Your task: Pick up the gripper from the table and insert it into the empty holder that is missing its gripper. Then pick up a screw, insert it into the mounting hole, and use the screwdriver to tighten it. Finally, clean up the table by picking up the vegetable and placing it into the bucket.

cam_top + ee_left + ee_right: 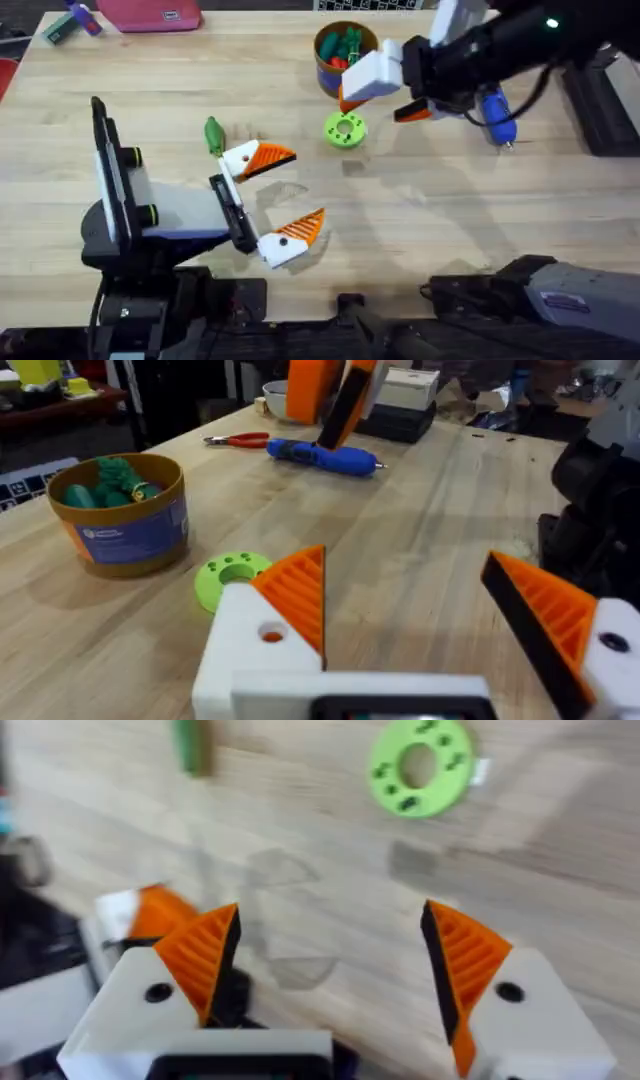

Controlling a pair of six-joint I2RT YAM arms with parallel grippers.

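While both sets of jaws stand released and empty, the cleanup step appears unfinished. The vegetable lies on the counter just beyond the left gripper, well apart from the right gripper. The bucket, already holding green toys, sits just behind the right jaws; the screwdriver lies beside them. Judgement: vegetable transfer remains.
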